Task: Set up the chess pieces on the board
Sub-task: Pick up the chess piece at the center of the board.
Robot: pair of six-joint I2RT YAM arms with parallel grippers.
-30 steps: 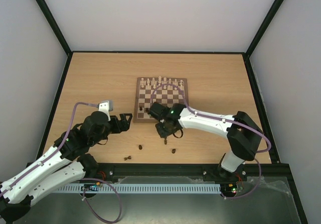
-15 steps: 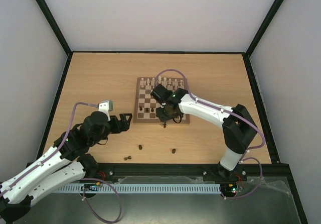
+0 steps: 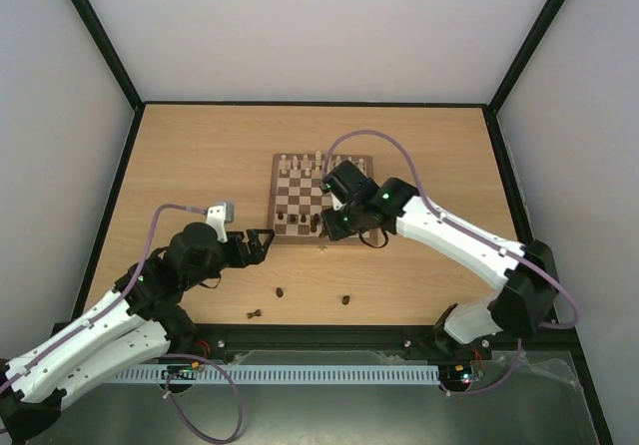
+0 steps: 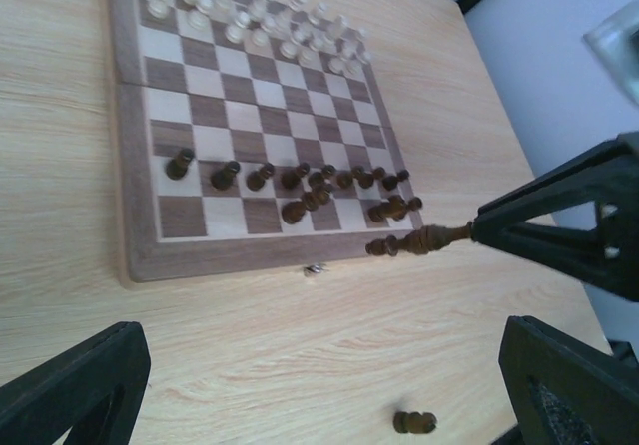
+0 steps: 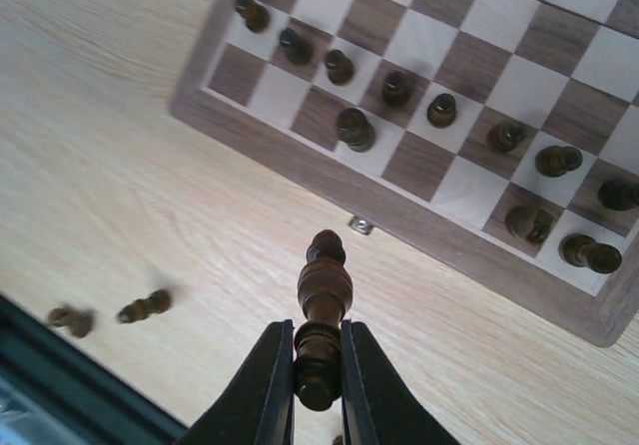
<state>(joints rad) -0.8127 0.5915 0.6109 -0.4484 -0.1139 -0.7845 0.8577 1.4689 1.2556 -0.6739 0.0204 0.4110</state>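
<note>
Now, the L gripper (image 3: 262, 243) is hovering just off the near-left corner of the board (image 3: 300, 198), jaws gaping wide w/ nothing btwn them. Three loose dark pieces (image 3: 280, 291) are lying on the table (image 3: 200, 166), on the arms' side of the board and well apart from its edge. On the board, pale pieces (image 3: 319, 162) are filling the far rows. Dark pieces (image 4: 262, 176) are standing along the near rows, w/ the nearest row only partly filled. The R gripper (image 5: 317, 345) is hanging just off the board's near edge, abt midway along, clenching a tall dark piece (image 5: 323, 290) by its base.
</note>
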